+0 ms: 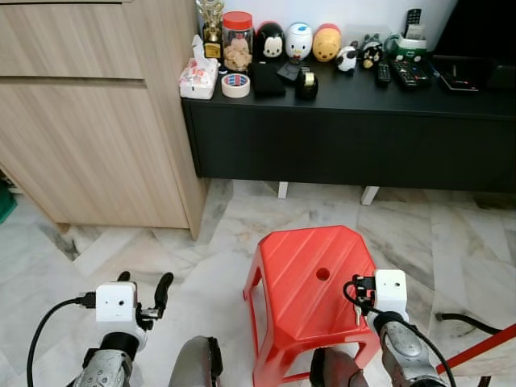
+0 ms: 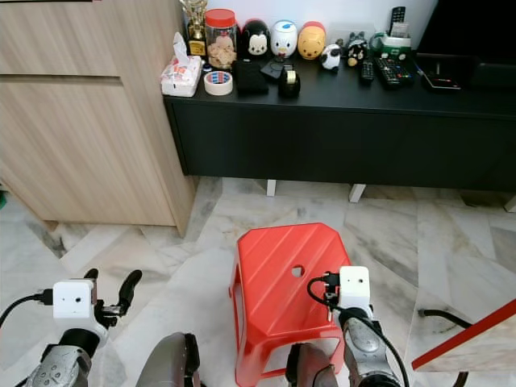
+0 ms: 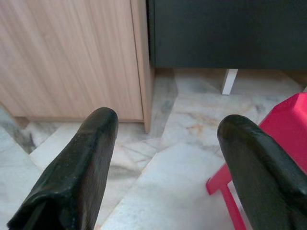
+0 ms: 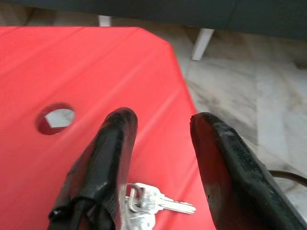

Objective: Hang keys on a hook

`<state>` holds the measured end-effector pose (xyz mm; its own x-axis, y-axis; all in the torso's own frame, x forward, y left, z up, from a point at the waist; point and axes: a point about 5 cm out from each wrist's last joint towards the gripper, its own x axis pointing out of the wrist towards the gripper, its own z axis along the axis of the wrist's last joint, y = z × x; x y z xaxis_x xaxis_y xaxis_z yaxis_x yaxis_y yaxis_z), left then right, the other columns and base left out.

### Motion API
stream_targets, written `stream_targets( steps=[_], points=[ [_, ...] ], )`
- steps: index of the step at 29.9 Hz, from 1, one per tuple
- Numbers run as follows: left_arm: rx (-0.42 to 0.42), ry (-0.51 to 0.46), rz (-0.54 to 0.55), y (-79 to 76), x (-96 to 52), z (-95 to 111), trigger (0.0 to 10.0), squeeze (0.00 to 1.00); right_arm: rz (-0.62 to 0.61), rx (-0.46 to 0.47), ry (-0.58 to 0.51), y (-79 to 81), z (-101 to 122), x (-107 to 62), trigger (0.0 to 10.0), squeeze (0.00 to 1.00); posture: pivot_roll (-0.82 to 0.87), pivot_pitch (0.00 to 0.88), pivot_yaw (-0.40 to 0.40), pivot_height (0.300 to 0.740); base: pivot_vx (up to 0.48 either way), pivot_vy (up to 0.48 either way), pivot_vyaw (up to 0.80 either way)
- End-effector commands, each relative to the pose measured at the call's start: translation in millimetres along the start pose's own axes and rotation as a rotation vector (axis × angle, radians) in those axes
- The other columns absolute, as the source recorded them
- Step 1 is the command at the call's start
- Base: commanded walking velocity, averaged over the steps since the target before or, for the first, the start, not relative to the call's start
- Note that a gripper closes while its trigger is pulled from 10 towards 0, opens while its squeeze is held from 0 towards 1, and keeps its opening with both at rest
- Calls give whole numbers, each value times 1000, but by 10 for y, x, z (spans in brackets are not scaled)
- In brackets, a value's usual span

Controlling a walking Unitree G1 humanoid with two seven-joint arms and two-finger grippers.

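The right gripper (image 4: 160, 122) hangs low over the near right part of a red plastic stool (image 1: 302, 282), its two black fingers (image 4: 108, 158) spread apart with nothing pinched between them. The keys (image 4: 148, 203), a small silver bunch on a ring, sit close beside the base of one finger, above the stool's red top; whether they lie on the stool or dangle from the gripper cannot be told. A round hole (image 4: 56, 118) pierces the stool top to the left of the fingers.

The left gripper (image 3: 165, 139) is held low over the marble floor (image 1: 145, 258) to the left of the stool, its fingers wide open and empty.

Farther off, a light wooden cabinet (image 1: 97, 121) stands at the far left. Beside it, a long black tabletop (image 1: 363, 93) carries a tissue pack (image 1: 198, 74), a roll of tape (image 1: 235, 85), a red-lidded jar (image 1: 237, 40), several small figurines (image 1: 298, 40) and remote controls (image 1: 403, 72).
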<state>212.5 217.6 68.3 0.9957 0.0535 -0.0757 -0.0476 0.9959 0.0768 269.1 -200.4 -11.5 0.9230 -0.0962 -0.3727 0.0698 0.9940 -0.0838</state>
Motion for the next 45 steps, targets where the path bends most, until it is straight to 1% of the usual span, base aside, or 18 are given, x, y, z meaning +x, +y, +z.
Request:
stream_targets(
  steps=[1, 2, 3, 10, 14, 16, 19, 22, 24, 30, 34, 35, 36, 37, 40, 42, 43, 45],
  points=[
    [26, 9, -12, -7, 2, -26, 10000, 0, -28, -10, -180, -138, -72, -364, 10000, 0, 73, 79, -63, 608, 0, 0, 0],
    [26, 9, -12, -7, 2, -26, 10000, 0, -28, -10, -180, -138, -72, -364, 10000, 0, 73, 79, -63, 608, 0, 0, 0],
    [26, 7, -10, -4, 4, -24, 10000, 0, -40, -15, -301, -197, 35, -651, 10000, 0, 73, 79, -63, 608, 0, 0, 0],
    [26, 7, -8, 1, 1, -31, 10000, 0, -24, 10, -362, -189, 236, -681, 10000, 0, 66, 83, -62, 608, 0, 0, 0],
    [25, 9, -9, -5, -3, -41, 10000, 0, 7, 2, -292, -145, 169, -727, 10000, 0, 68, 84, -63, 608, 0, 0, 0],
    [25, 10, -9, -5, -1, -42, 10000, 0, 3, 31, -163, -149, 40, -771, 10000, 0, 69, 88, -59, 608, 0, 0, 0],
    [25, 12, -8, 0, 0, -46, 10000, 0, -3, 16, -32, -164, -125, -715, 10000, 0, 63, 90, -60, 608, 0, 0, 0],
    [27, 15, -10, -1, 3, -47, 10000, 0, -5, 85, 56, -159, -237, -607, 10000, 0, 65, 91, -53, 608, 0, 0, 0],
    [28, 15, -10, 5, 9, -44, 10000, 0, 23, 79, 125, -111, -283, -448, 10000, 0, 62, 95, -49, 608, 0, 0, 0],
    [31, 15, -9, 8, 13, -43, 10000, 0, 56, 150, 243, -8, -356, -221, 10000, 0, 70, 97, -43, 608, 0, 0, 0],
    [33, 16, -4, 26, 3, -39, 10000, 0, 82, 174, 250, 50, -334, -172, 10000, 0, 75, 100, -41, 608, 0, 0, 0],
    [34, 16, -4, 31, 0, -37, 10000, 0, 90, 164, 252, 56, -330, -162, 10000, 216, 79, 105, -37, 608, 0, 0, 0],
    [34, 16, -4, 31, 0, -37, 10000, 0, 90, 164, 252, 56, -330, -162, 10000, 216, 79, 105, -37, 608, 0, 0, 0],
    [36, 17, -3, 35, -3, -37, 10000, 0, 84, 170, 248, 51, -329, -159, 10000, 1000, 81, 106, -36, 608, 0, 0, 0],
    [38, 19, -1, 47, -12, -38, 10000, 0, 68, 183, 242, 43, -332, -146, 10000, 1000, 79, 109, -33, 608, 0, 0, 0],
    [40, 21, -1, 48, -15, -37, 10000, 0, 76, 203, 246, 48, -341, -134, 10000, 722, 81, 111, -32, 608, 0, 0, 0],
    [41, 21, -1, 49, -15, -36, 10000, 0, 85, 210, 237, 53, -335, -129, 10000, 20, 81, 112, -31, 608, 0, 0, 0],
    [41, 21, -1, 52, -12, -35, 10000, 0, 88, 217, 231, 56, -332, -127, 10000, 0, 82, 112, -31, 608, 0, 0, 0]
  ],
)
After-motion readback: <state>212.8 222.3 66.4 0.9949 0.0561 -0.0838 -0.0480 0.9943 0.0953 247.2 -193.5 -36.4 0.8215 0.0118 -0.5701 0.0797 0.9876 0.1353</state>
